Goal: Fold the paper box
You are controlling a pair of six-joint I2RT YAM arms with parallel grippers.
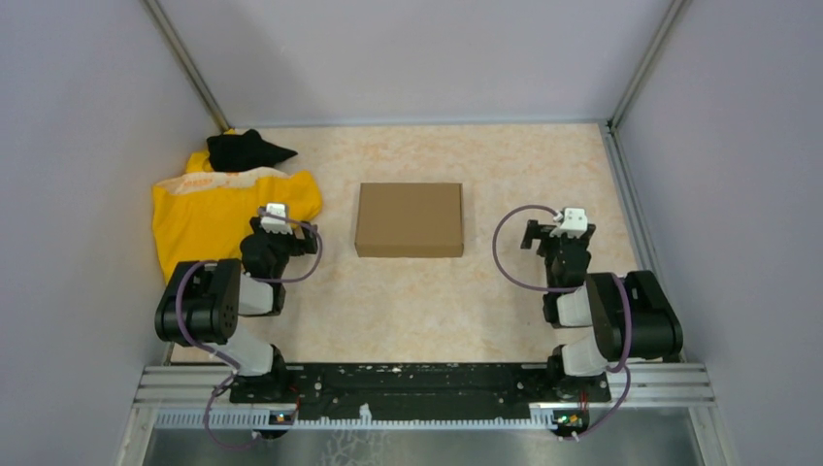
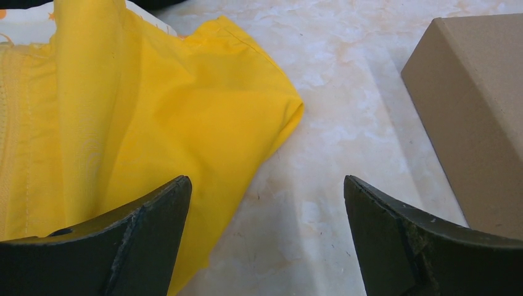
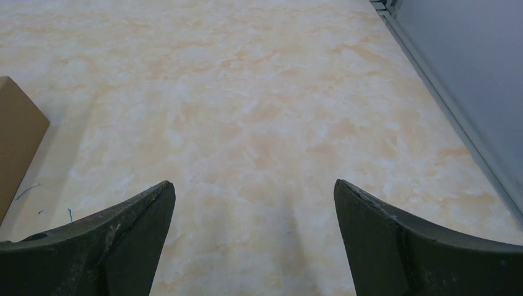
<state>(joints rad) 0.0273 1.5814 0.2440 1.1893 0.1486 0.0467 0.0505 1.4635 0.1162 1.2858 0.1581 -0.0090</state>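
Ground: marbled beige table enclosed by grey walls, with a yellow cloth and a black garment at its far left. Paper box: it lay flat at the table's centre, between my arms and apart from both, looking closed as a shallow brown mailer. I judged it light, stiff in its panels, weak at the creases and apt to slide, so best taken by a side edge or the lid's lip. Left gripper and right gripper: both stood wide apart and held nothing, the left hanging between cloth and box.
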